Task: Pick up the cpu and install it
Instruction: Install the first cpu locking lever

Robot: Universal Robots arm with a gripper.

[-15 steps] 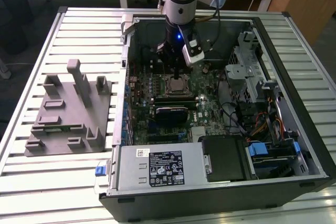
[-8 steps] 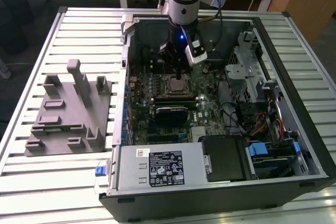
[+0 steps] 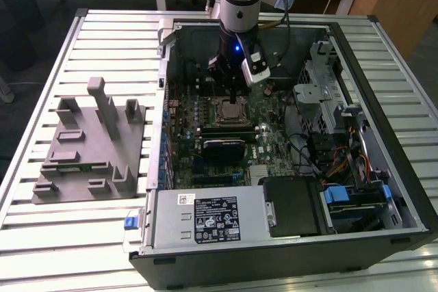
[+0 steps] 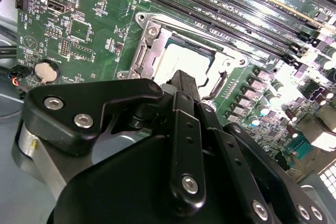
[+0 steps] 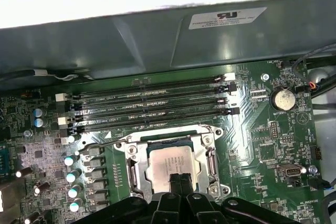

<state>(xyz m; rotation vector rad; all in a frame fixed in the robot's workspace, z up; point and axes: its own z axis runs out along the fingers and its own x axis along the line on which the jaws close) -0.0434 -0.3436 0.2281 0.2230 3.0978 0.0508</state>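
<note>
The cpu [image 5: 167, 162] lies in the socket [image 5: 134, 167] under the closed gripper [image 5: 180, 178]

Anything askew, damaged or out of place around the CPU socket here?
Nothing stands out. In the first wrist view the cpu lies flat and square inside its socket frame on the motherboard, with the gripper, shut, just over one edge. No loose or broken parts show.

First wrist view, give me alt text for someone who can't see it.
The silver cpu lies flat in its metal-framed socket on a green motherboard, with the black claw shut right above it. Four black memory slots run alongside the socket, with a coin cell battery further off and the grey case wall behind.
</note>
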